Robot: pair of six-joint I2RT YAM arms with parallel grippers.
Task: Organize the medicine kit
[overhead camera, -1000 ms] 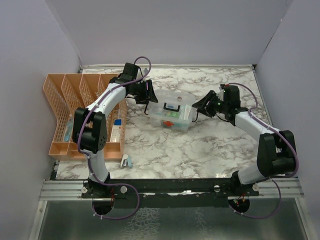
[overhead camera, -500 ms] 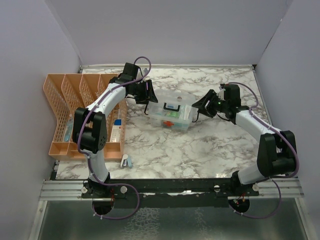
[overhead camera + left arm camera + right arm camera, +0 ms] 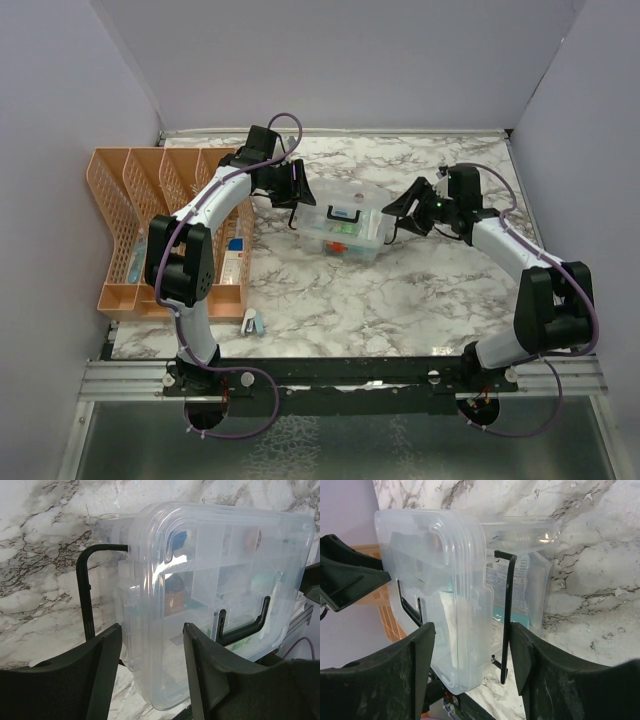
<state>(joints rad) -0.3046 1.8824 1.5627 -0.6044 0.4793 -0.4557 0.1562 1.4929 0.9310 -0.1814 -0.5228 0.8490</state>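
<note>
Two half-spread hands at medicine kit

One medicine kit, one orange lattice organizer, one marble table

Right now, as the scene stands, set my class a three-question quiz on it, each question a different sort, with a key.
1. True or false: the medicine kit lies on the marble table between the left gripper and the right gripper.
2. Where does the orange lattice desk organizer stand? A the table's left edge; B its right edge; C on the kit.
3. Fill in: the handle on the kit's clear lid is ____.
Key: 1 true; 2 A; 3 black.
</note>
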